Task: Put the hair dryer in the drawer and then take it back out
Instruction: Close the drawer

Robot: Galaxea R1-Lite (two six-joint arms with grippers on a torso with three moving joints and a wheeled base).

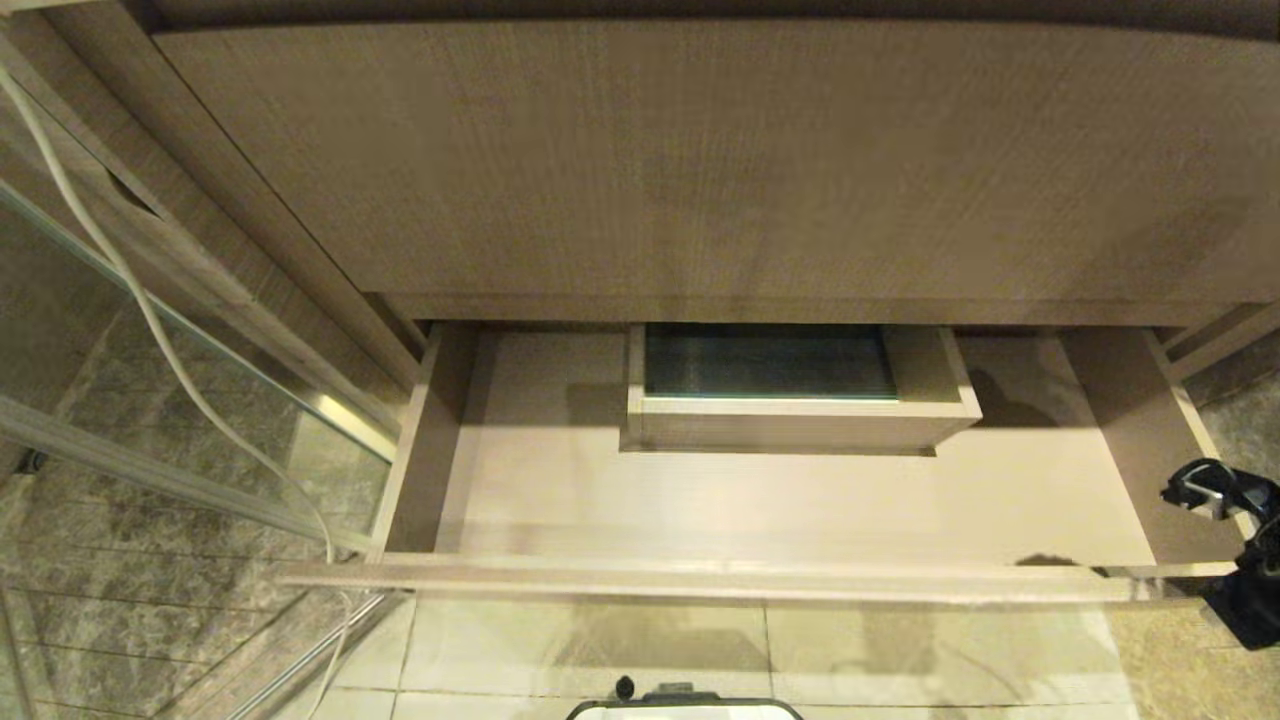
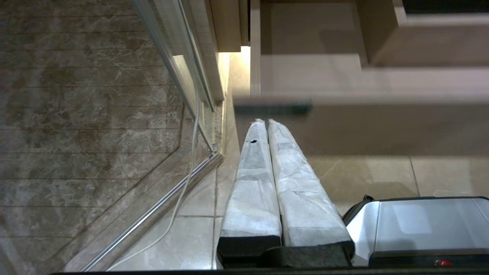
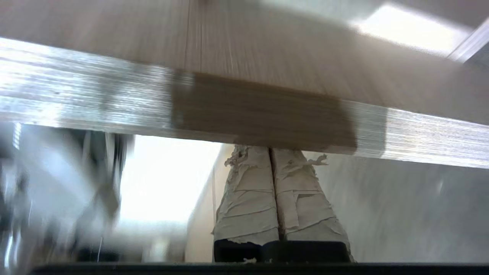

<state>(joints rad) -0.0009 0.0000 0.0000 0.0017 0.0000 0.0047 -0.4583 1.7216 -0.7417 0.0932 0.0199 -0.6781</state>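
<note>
Drawer (image 1: 780,510): we find it pulled out below the taller wood-grain panel (image 1: 720,160), its boxed cut-out (image 1: 790,385) at twelve o'clock on the drawer floor. We see no hair dryer in any view. Right gripper (image 3: 272,152): at the drawer's four o'clock corner, taped fingers (image 3: 248,198) pressed together on nothing, tips just under a wood-grain edge. Left gripper (image 2: 266,123): parked at the drawer's seven o'clock, fingers (image 2: 294,183) closed and empty, above the tiled floor (image 2: 191,236).

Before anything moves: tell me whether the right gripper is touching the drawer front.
Cannot tell: the right wrist view puts the right gripper up against the drawer front edge, without showing contact or gap.
</note>
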